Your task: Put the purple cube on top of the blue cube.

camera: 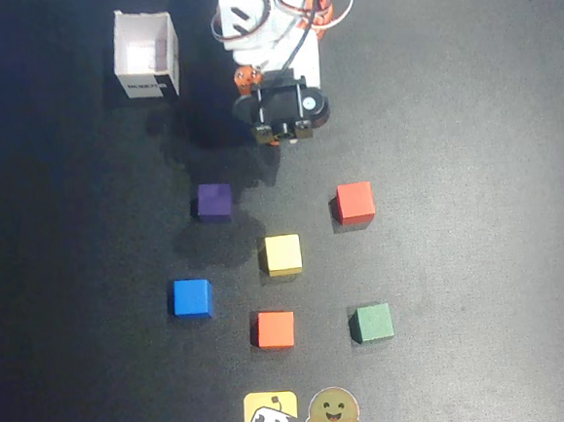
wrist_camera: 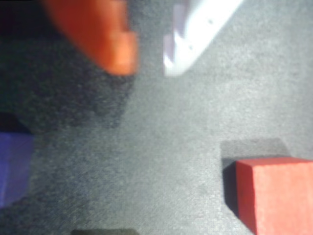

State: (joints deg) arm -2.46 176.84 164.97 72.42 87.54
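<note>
Below-left of the gripper [wrist_camera: 149,68] in the overhead view, purple cube [camera: 214,202] sits apart, untouched. Faces near square to table [camera: 469,108] edges; no long axis. Jaws slightly parted, empty.

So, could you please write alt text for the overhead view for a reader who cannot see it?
Six small cubes lie apart on a dark mat: the purple cube, red cube, yellow cube, blue cube, orange cube and green cube. The arm's tool hangs above them at top centre, holding nothing, beside an open white box.
</note>
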